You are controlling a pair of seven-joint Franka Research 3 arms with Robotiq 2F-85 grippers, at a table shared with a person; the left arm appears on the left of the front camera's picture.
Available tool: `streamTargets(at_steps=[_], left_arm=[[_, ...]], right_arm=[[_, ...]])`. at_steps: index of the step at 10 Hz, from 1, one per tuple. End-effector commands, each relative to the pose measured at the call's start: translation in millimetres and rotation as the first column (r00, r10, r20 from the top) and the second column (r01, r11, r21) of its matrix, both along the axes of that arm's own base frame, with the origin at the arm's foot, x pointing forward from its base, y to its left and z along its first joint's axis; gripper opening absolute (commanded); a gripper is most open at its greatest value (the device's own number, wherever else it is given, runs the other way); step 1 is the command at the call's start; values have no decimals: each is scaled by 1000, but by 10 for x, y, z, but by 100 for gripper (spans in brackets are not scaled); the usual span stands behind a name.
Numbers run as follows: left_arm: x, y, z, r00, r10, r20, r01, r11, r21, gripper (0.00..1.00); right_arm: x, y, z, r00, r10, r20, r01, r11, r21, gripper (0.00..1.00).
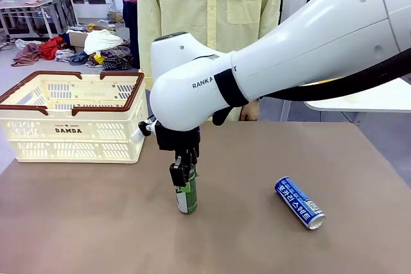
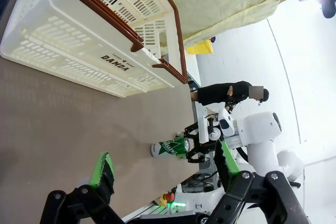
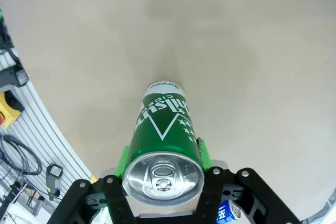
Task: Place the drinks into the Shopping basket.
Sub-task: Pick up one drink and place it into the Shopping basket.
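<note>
A green and white drink can [image 1: 187, 196] stands upright, its base at the brown tabletop, left of centre. My right gripper [image 1: 185, 172] comes down from above and is shut on its upper part. The right wrist view looks down on the can's silver top [image 3: 163, 176], with green pads [image 3: 124, 157] on both sides. A blue drink can [image 1: 300, 203] with white lettering lies on its side to the right. The cream Shopping basket [image 1: 70, 131] marked "DAMDA" sits at the table's left. My left gripper [image 2: 164, 157] hangs open over bare table, apart from the green can [image 2: 169, 147] and the basket [image 2: 79, 45].
A person in a pale yellow shirt [image 1: 209, 4] stands at the far edge, one hand [image 1: 250, 111] by the table. The right arm's white body [image 1: 270, 62] spans the table's middle. Bare brown table [image 1: 96, 222] lies between can and basket.
</note>
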State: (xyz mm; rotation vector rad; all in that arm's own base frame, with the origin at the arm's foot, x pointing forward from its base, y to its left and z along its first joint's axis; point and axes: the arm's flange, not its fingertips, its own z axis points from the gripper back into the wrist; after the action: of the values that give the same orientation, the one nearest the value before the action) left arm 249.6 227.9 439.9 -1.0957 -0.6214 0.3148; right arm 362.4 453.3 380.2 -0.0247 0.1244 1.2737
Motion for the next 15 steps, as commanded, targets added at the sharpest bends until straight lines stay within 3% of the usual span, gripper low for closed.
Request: streamTargets(at_steps=[1, 2, 3, 5, 7, 9, 10, 11, 12, 13, 15], left_arm=[[-7, 12, -2, 1000, -7, 19, 7, 1000, -1, 100], [-7, 12, -2, 1000, -7, 19, 7, 1000, -1, 100], [-7, 12, -2, 1000, -7, 19, 7, 1000, -1, 100], [-7, 12, -2, 1000, -7, 19, 7, 1000, -1, 100], [-7, 12, -2, 1000, -7, 19, 7, 1000, -1, 100], [-7, 12, -2, 1000, -7, 19, 7, 1000, -1, 100], [-7, 12, -2, 1000, -7, 19, 7, 1000, -1, 100], [-7, 12, -2, 1000, -7, 19, 7, 1000, -1, 100], [-7, 12, -2, 1000, -7, 19, 7, 1000, -1, 100], [-7, 12, -2, 1000, -7, 19, 7, 1000, -1, 100], [-7, 12, -2, 1000, -7, 19, 7, 1000, -1, 100]], right_arm=[[6, 31, -53, 999, -23, 45, 24, 999, -31, 0], [13, 9, -38, 1000, -12, 27, 13, 999, -38, 54], [12, 2, -38, 1000, -8, 29, 9, 999, -44, 100], [32, -18, 10, 1000, -10, 9, 10, 999, -37, 100], [155, -132, 310, 999, -33, -11, 33, 999, 12, 100], [338, -452, 973, 980, -175, -92, 184, 977, 108, 100], [478, -798, 1379, 949, -265, -170, 295, 938, 182, 100], [623, -1286, 1776, 895, -355, -269, 421, 872, 250, 100], [795, -1940, 2091, 802, -494, -336, 588, 752, 297, 100], [917, -2595, 2199, 698, -588, -409, 712, 635, 301, 100], [923, -3948, 2117, 535, -610, -585, 844, 414, 340, 100]])
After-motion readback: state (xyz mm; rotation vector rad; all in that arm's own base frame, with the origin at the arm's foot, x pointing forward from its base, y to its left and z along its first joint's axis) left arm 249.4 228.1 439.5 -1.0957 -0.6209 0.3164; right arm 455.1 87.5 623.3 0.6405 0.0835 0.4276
